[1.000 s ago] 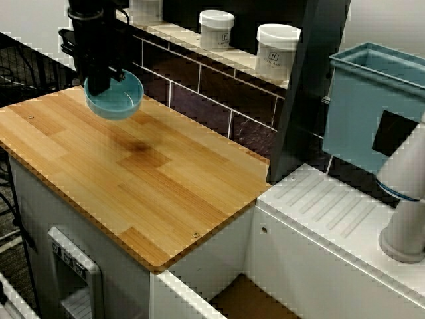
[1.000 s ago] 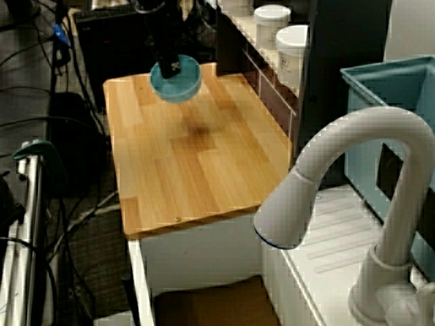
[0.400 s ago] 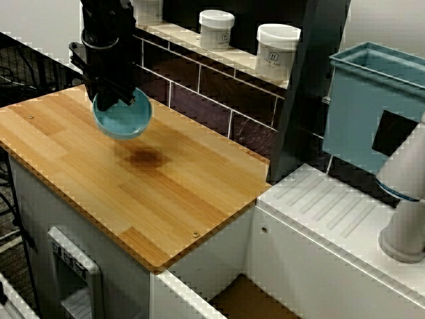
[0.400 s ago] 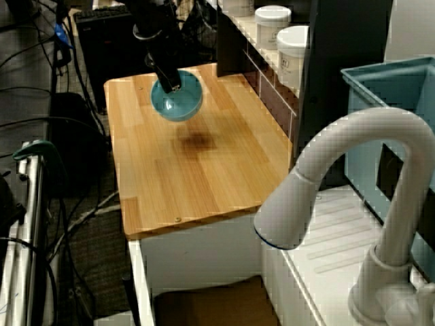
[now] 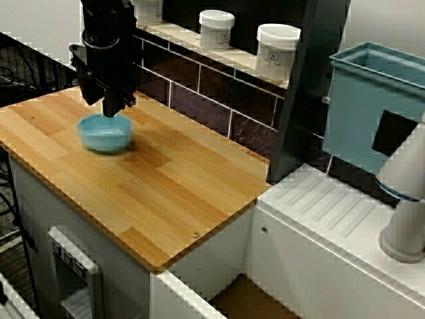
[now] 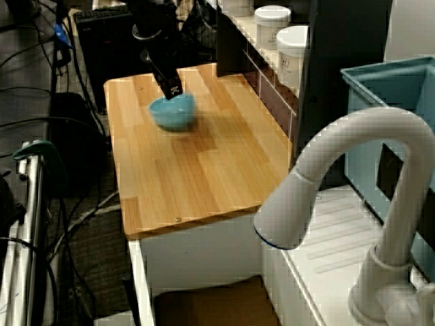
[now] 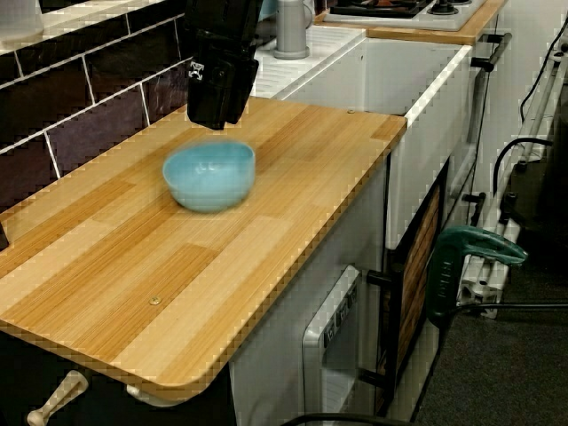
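Note:
A light blue bowl (image 5: pixel 105 133) stands upright on the wooden counter (image 5: pixel 186 186), near its back left part, and looks slightly blurred. My black gripper (image 5: pixel 111 106) hangs just above the bowl's far rim, apart from it, with its fingers open and nothing between them. In the view over the tap the bowl (image 6: pixel 172 113) sits directly under the gripper (image 6: pixel 171 88). The low view along the counter shows the bowl (image 7: pixel 209 175) free on the wood (image 7: pixel 133 257) with the gripper (image 7: pixel 213 120) a short gap above it.
Three white jars (image 5: pixel 216 28) (image 5: pixel 277 50) stand on the shelf above the dark tiled wall. A black post (image 5: pixel 305 86) rises at the counter's right end. Beyond it are a blue bin (image 5: pixel 372 106), a white drainboard (image 5: pixel 332 212) and a white tap (image 6: pixel 340 176).
The bowl was held in the air in the gripper and tilted half a second ago. It now rests on the counter, let go, with the gripper open just above it.

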You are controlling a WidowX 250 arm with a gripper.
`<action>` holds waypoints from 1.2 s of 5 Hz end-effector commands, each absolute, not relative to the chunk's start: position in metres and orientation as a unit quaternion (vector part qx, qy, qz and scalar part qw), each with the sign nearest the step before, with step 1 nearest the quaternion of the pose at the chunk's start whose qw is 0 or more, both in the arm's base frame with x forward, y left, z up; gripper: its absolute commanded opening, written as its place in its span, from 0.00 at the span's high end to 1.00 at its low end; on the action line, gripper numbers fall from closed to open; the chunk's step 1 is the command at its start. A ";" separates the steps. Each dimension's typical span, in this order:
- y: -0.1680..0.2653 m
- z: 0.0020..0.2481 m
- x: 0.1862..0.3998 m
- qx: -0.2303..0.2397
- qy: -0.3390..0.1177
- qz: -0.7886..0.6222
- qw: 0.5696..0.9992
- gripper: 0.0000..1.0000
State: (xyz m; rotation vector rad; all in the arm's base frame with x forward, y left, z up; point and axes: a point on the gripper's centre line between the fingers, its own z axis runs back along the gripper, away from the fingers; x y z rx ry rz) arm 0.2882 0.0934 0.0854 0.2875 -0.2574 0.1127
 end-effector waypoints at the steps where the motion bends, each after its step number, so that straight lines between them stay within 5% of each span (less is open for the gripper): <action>1: 0.098 0.108 0.290 0.133 -0.147 0.055 0.979 0.00; 3: 0.097 0.110 0.285 0.117 -0.135 0.048 0.983 0.00; 6: 0.096 0.086 0.297 0.029 -0.105 0.027 0.994 0.00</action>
